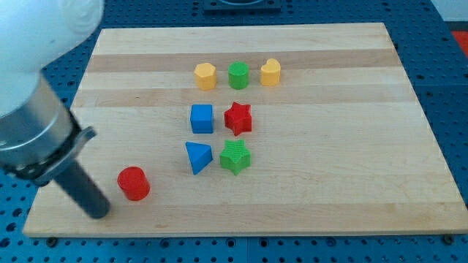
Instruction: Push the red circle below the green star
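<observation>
My tip (pixel 99 212) points straight down, just left of the red circle (pixel 134 183).

Bright, even light falls across the wooden board (pixel 307 190), apparently from overhead. The blocks throw only short, soft shadows (the red circle (pixel 134 183) barely darkens the wood beside it). No hard glare on the wood. The arm's white housing (pixel 36 36) at the view's top left is overexposed and blurred, perhaps too close for focus. Block edges stay crisp.

No readable text, labels, brands, numbers or signs anywhere: blocks plain, wooden board unmarked, blue bench bare.
</observation>
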